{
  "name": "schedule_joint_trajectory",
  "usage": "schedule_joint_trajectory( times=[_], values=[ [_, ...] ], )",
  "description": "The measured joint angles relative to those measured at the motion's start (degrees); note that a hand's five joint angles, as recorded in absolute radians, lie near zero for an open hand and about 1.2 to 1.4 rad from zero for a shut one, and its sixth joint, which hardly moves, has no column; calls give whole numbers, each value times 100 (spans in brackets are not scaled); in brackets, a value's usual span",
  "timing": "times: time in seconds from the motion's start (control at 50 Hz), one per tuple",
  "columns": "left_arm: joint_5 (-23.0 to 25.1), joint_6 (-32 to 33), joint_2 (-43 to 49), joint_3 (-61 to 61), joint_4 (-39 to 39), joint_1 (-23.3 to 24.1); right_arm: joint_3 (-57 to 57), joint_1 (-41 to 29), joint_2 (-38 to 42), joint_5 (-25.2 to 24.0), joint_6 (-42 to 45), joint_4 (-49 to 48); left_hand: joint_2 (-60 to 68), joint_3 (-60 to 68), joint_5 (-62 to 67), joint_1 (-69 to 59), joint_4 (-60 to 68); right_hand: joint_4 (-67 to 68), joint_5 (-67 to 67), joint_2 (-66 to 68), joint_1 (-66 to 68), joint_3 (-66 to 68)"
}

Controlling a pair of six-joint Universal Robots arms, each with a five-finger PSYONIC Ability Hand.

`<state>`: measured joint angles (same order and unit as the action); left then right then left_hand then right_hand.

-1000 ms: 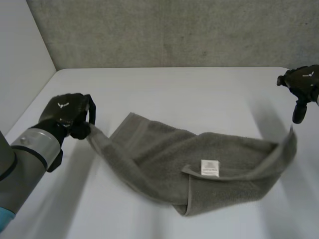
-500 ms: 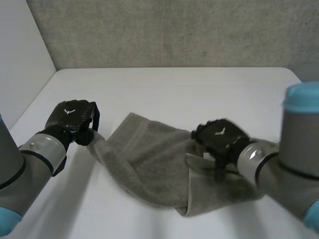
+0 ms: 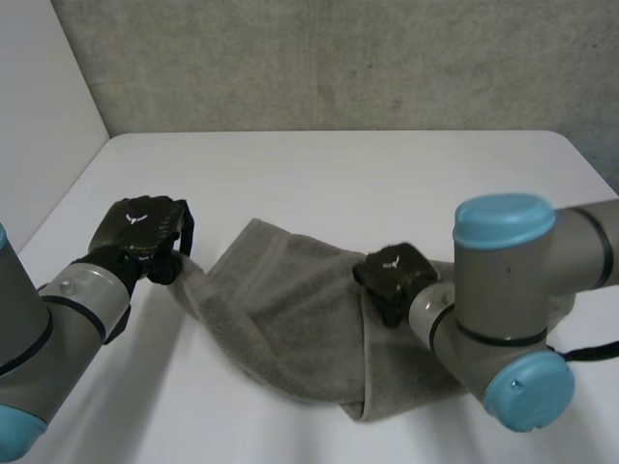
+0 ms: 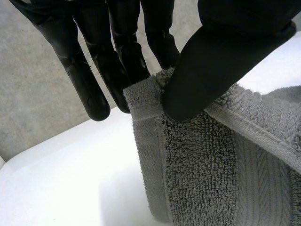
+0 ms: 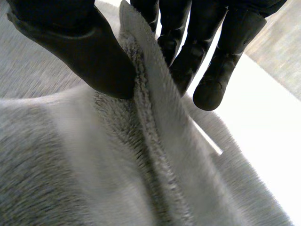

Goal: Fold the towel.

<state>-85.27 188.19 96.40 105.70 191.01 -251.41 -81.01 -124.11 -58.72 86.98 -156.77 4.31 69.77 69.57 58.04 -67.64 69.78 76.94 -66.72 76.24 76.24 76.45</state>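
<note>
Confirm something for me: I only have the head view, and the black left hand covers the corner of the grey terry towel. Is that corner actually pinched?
Observer: Yes. In the left wrist view the left hand pinches the grey terry towel right at a corner, with the thumb pressing the hem against the fingers.
Operator: And the right hand, over the towel's middle? I just see its back.
Observer: In the right wrist view the right hand pinches too. A hemmed edge of the towel runs up between its thumb and fingers.
</note>
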Motion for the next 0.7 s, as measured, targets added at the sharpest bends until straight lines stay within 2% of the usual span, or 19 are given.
schedule_joint_trajectory(
  times=[0.14,0.16,0.26,0.34,0.44,0.54,0.62,0.7],
  values=[
    [-15,7,-80,-99,-30,-73,377,159,-1175,-51,-59,224,0,0,0,0,0,6,0,0,4,0],
    [-23,7,-159,-157,-55,-120,475,333,-1608,-80,-68,273,0,0,0,0,0,6,0,0,4,0],
    [-35,2,-510,-338,-238,-311,630,1000,-2565,-228,-48,451,0,0,0,0,0,6,0,0,4,0],
    [-23,-11,-933,-579,-782,-602,688,1887,-3183,-667,7,897,0,0,0,0,0,6,0,0,4,0],
    [-5,-32,-1350,-954,-1576,-825,771,2751,-3598,-1361,85,1506,0,0,0,0,0,6,0,0,4,0],
    [-16,-33,-1661,-1415,-2223,-869,990,3185,-3836,-1921,129,1961,0,0,0,0,0,6,0,0,5,0],
    [-32,-22,-1748,-1636,-2434,-862,1115,3303,-3857,-2068,170,2156,0,0,0,0,0,6,0,0,5,0],
    [-51,-4,-1604,-1744,-2485,-886,1185,3341,-3447,-2079,497,2494,0,0,-7,0,0,6,0,0,5,0]
  ],
)
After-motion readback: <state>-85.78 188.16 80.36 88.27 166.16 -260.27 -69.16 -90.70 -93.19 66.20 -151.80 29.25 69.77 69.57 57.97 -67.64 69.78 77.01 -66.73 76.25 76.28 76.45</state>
